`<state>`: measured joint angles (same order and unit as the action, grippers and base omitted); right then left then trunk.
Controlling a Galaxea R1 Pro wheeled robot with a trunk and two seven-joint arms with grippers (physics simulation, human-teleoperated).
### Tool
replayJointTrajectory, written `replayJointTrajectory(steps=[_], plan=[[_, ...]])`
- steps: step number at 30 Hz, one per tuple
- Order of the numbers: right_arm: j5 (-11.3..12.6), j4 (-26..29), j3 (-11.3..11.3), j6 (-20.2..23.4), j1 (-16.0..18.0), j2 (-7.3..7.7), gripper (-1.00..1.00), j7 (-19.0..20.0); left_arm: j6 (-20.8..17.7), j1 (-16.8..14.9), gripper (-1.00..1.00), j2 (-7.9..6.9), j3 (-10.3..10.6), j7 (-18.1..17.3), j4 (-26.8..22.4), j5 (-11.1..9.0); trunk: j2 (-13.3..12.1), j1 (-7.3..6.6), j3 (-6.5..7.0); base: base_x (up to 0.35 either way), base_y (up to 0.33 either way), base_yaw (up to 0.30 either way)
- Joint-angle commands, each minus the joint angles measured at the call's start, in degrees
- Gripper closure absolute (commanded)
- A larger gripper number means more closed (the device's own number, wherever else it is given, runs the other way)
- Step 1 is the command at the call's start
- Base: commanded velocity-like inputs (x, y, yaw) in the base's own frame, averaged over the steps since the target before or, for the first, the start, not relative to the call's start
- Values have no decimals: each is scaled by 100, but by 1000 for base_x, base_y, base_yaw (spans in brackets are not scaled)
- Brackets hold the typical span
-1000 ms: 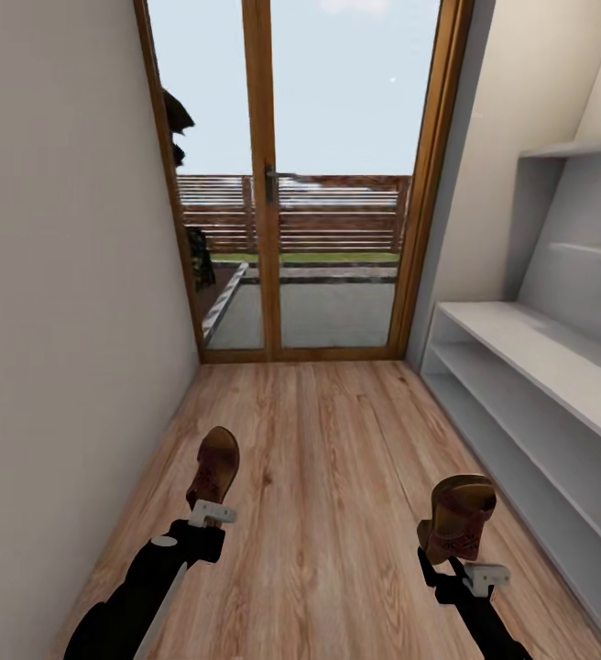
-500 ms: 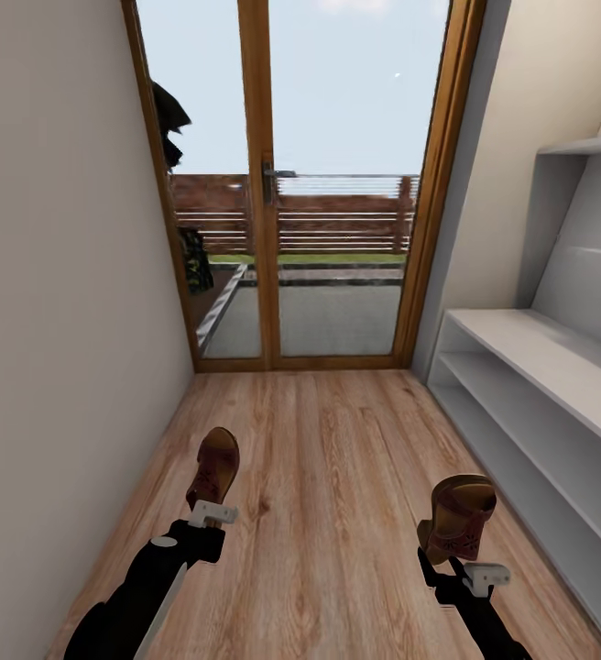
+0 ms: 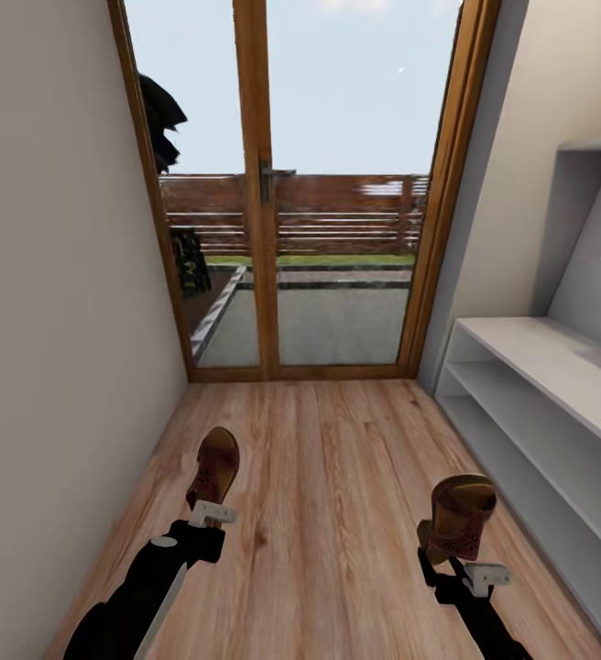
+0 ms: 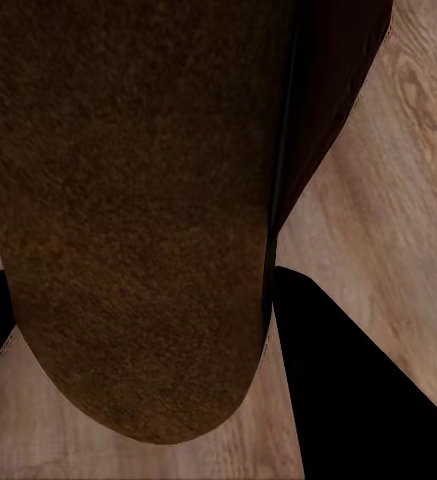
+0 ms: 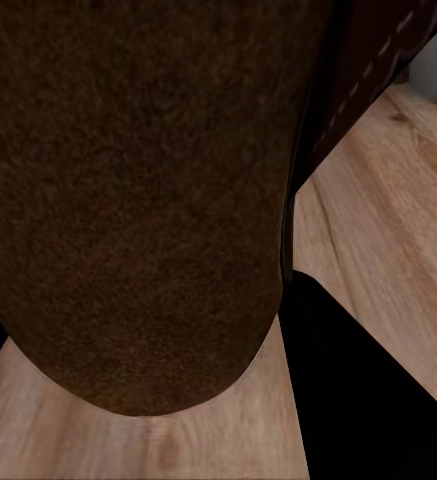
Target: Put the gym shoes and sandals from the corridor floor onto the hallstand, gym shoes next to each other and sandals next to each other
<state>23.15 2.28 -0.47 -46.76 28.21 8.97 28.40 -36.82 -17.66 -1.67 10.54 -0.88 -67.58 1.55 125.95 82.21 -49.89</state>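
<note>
Each of my grippers holds one brown sandal above the corridor floor [image 3: 328, 477]. The left gripper [image 3: 211, 513] is shut on a sandal [image 3: 214, 469] that stands toe-up at lower left. At lower right, the right gripper [image 3: 456, 570] is shut on the other sandal [image 3: 461, 518], its patterned strap facing me. The left wrist view looks at the dark underside of that arm's sandal [image 4: 138, 200], and the right wrist view at the sole of the other sandal [image 5: 148, 190]. The pale grey hallstand [image 3: 539, 367] with its two open shelf levels runs along the right wall. The gym shoes are out of view.
A wood-framed glass door [image 3: 291, 183] closes the corridor ahead, with a fenced yard behind it. A plain wall [image 3: 53, 321] lines the left side. Bare plank floor lies between the wall and the rack.
The whole view has shifted: the door looms larger and the rack has slid right, so the camera has moved forward. A shoe at the right edge has left the picture. Both arms keep their grip.
</note>
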Motion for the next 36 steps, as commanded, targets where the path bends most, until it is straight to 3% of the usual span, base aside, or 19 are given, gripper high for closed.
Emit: replayJointTrajectory(steps=[1,36], plan=[[5,1,-5,0,0,0,100,-1,0,0,100,0,0,-9,-1,21,0,0,0,336,0,0],[5,2,-5,0,0,0,100,-1,0,8,100,0,0,-9,-1,21,0,0,0,336,0,0]])
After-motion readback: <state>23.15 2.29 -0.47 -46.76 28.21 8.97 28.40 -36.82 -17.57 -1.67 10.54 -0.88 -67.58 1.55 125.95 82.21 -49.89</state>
